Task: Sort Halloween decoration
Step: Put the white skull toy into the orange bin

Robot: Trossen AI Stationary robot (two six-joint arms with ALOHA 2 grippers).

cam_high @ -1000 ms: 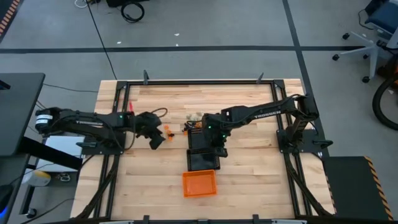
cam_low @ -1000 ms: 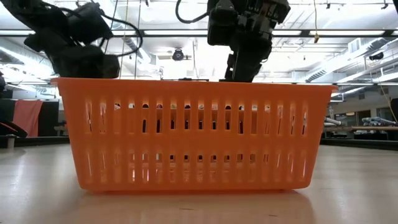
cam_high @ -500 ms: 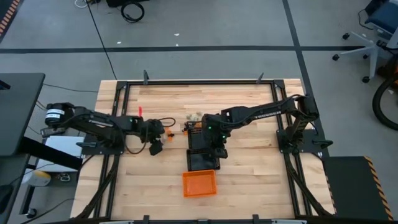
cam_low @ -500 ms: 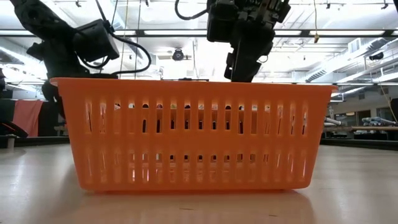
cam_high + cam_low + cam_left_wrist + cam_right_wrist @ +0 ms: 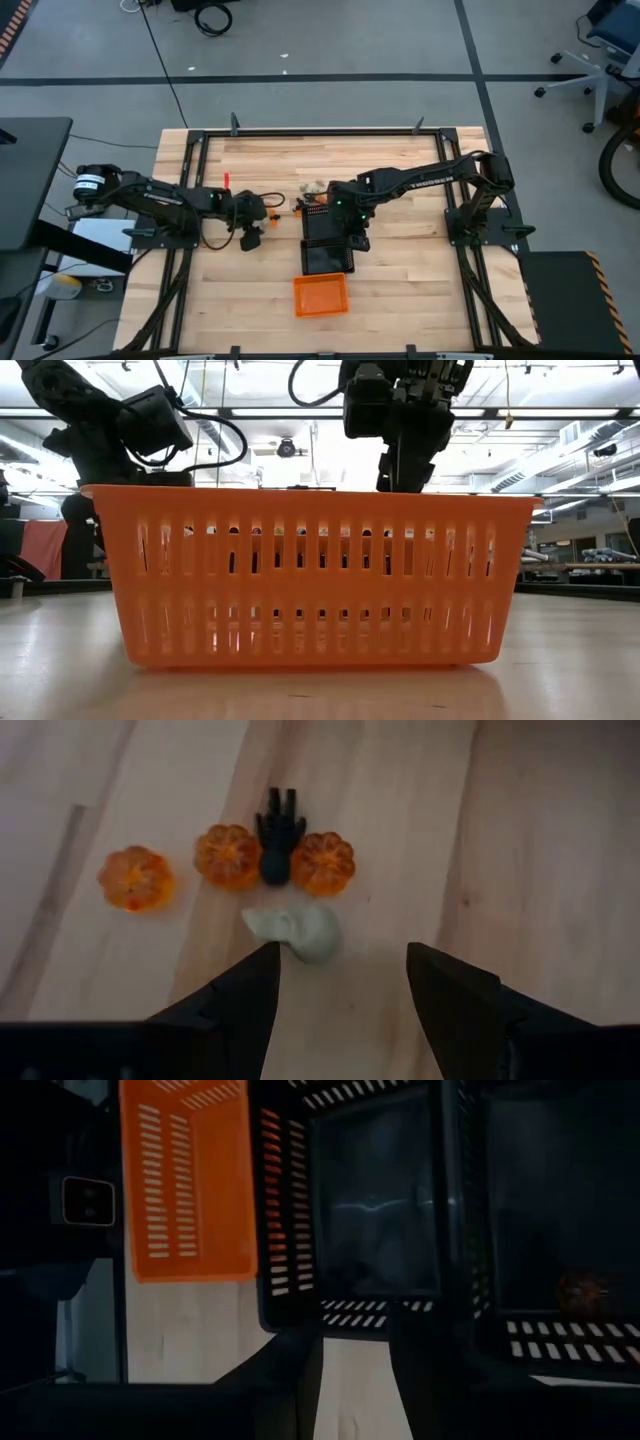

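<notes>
Left gripper [image 5: 340, 985] is over the bare table [image 5: 400, 290] left of centre, fingers apart, nothing between them. Just ahead of the tips in the left wrist view: a cream-white trinket [image 5: 295, 932] nearest, then a black trinket [image 5: 277, 845] wedged between two orange pumpkins [image 5: 228, 855] and [image 5: 322, 863], touching or nearly touching both. A third orange pumpkin [image 5: 136, 878] sits apart to one side. In the high view this cluster reads as orange specks [image 5: 272, 211] near the left gripper.

My read: you're at the approach step of a pick, and the cream-white piece is the likely target since it lines up with the gap. Next move calls for a straight descent with the fingers straddling it. Watch the black piece and pumpkins just beyond; a wide closure could nudge them.

Centre: more trinkets [image 5: 313, 187] lie on the table just beyond the first black mesh basket [image 5: 328, 228]. The second black mesh basket [image 5: 328, 260] and the orange basket [image 5: 321, 295] follow in a line toward the table's near edge.

Right gripper [image 5: 355, 1380] hovers over the black baskets. Its fingers look apart and I see nothing held, though the view is dark. An orange trinket [image 5: 580, 1292] already lies in one black basket.
</notes>
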